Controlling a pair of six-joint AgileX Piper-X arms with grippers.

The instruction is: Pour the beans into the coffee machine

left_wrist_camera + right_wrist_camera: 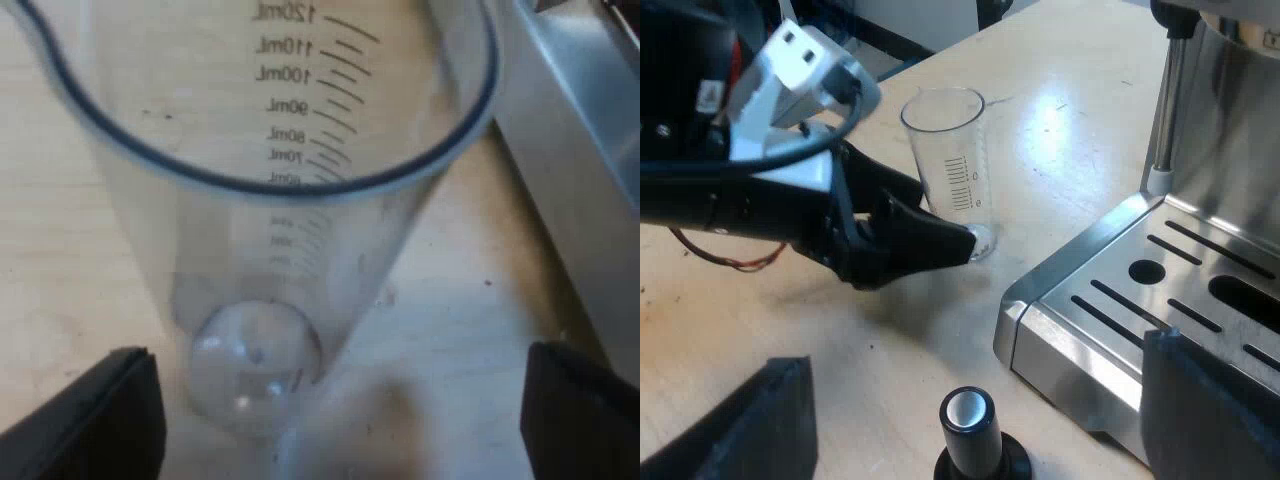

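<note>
Nearest the left wrist lens: left gripper (330,415), black fingers (85,425) spread wide, released, nothing clamped. Between those fingers, untouched on either side: base of measuring glass (270,250).

Largest item: light wooden table (1070,120), carrying everything listed below.

Next in size: espresso machine (1210,200), brushed metal, standing on table. At its front, slotted drip tray (1120,300); above tray corner, thin steam wand (1167,100) hanging upright. In left wrist view, metal flank of machine close beside glass rim, not touching.

Next: left arm (750,190), stretched across table toward glass in right wrist view, hiding table surface behind it. Gripper lowered at foot of glass, one fingertip just beside base; contact not determinable from that view.

Next: measuring glass, the task's thing. Upright on table, near drip tray corner but apart from it. Clear wall, printed millilitre scale up to 120, dark-tinted rim, round base visible at a slant through side wall.

Next: right gripper (975,355), own fingers wide apart, released, holding nothing. One finger covering part of drip tray from view, other finger covering bare table.

Smallest: tamper (970,435), black knob with pale cap, upright on table, just beside machine's front corner. Seen between right gripper's fingers, touched by neither. Well apart from measuring glass, bare table between the two.
</note>
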